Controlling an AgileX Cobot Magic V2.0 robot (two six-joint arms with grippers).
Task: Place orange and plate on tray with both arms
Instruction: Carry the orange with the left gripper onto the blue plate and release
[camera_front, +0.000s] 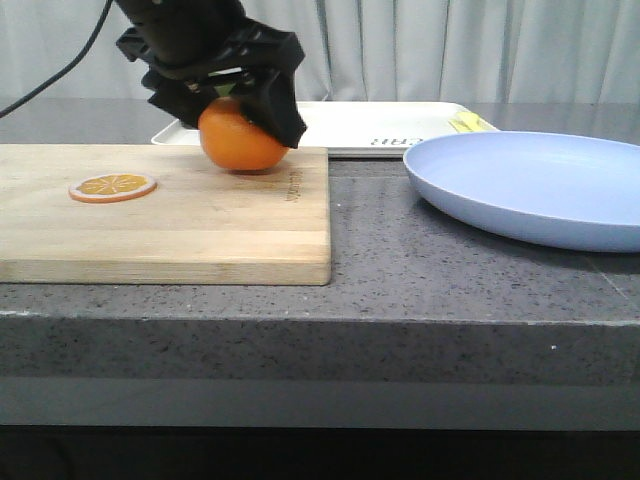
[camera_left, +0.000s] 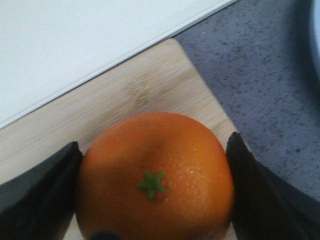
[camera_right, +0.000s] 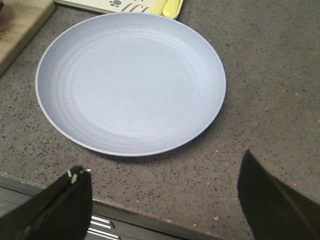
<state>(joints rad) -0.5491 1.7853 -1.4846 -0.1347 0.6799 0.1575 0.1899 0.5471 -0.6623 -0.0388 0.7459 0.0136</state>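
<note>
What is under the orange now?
The orange, flanked by the left gripper, rests on the wooden cutting board. The contact spot is hidden.

orange (camera_left: 155, 175) between left gripper (camera_left: 155, 200) fingers (camera_left: 37, 192) — touching both, on cutting board (camera_left: 130, 95), white tray (camera_left: 75, 40) beyond

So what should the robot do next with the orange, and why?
Probably lift it straight up. The left gripper looks shut on the orange, which seems to rest on the cutting board. The tray sits just behind, so raising it first should clear the rim.
</note>
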